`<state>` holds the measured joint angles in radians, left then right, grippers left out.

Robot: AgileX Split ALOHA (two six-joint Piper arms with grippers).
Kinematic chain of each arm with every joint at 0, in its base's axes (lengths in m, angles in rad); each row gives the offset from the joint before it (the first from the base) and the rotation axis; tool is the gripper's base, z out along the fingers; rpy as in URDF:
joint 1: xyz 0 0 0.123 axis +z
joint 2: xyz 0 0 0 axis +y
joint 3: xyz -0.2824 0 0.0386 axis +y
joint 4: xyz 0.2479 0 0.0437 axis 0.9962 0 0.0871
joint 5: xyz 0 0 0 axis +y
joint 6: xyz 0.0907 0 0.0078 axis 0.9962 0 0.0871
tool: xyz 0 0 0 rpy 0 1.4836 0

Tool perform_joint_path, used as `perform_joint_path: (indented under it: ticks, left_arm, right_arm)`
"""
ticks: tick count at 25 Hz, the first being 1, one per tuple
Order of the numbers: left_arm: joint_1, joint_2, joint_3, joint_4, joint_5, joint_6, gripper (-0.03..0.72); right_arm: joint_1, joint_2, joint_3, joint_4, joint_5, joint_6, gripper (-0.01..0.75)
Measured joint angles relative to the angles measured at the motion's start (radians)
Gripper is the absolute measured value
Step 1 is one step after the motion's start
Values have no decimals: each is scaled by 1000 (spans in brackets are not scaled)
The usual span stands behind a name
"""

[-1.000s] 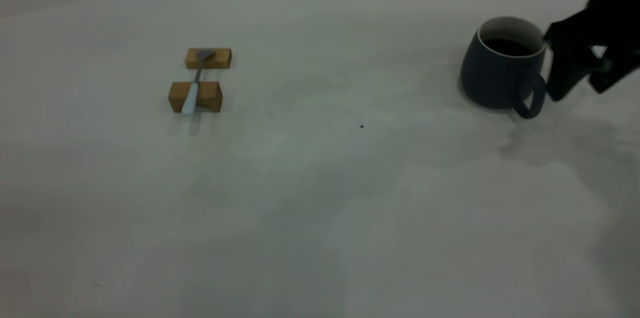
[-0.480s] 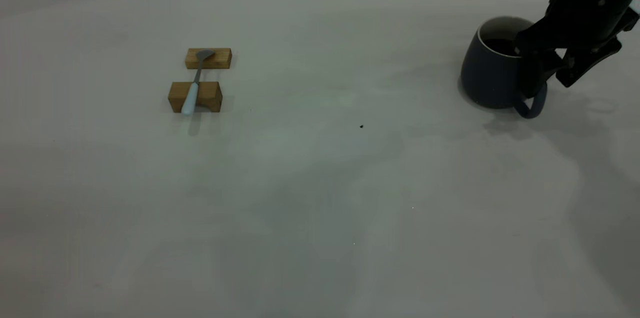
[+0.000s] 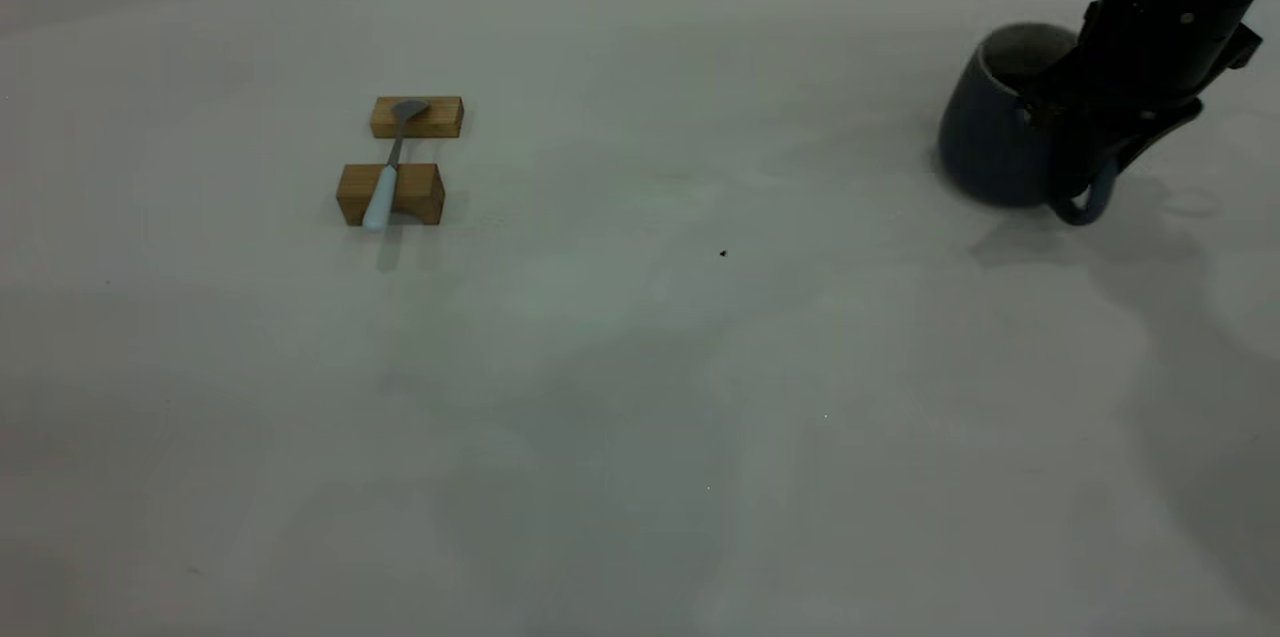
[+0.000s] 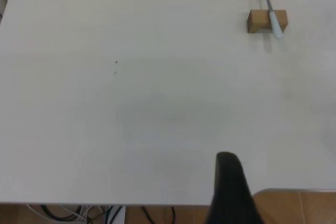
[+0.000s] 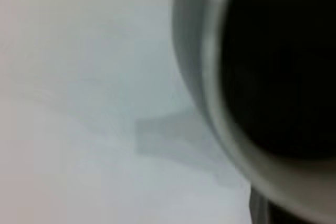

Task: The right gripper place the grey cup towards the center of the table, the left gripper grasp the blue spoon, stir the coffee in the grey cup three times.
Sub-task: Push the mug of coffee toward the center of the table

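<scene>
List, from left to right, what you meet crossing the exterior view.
blue spoon lying across two wooden blocks → small dark speck → grey cup → right gripper

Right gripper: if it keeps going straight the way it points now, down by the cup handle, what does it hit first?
Most likely the grey cup itself: the right gripper is already down at its handle side, rim filling the wrist view. Below that, only the table. Depth is unclear.
</scene>
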<state>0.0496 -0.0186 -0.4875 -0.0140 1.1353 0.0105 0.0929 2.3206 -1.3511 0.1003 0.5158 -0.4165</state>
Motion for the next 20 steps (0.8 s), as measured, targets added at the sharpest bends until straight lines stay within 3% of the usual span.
perform_joint_path:
  ticks: [7,13,20]
  left_arm:
    - [0,0,0,0,-1,0,558]
    - [0,0,0,0,-1,0,558]
    - [0,0,0,0,-1,0,558]
  right_arm:
    - [73,9,-73,-8,47,-42,157]
    - [219,16,-160,-8,108,-49,157]
    - [355,20,-177,-7,104,-48,157]
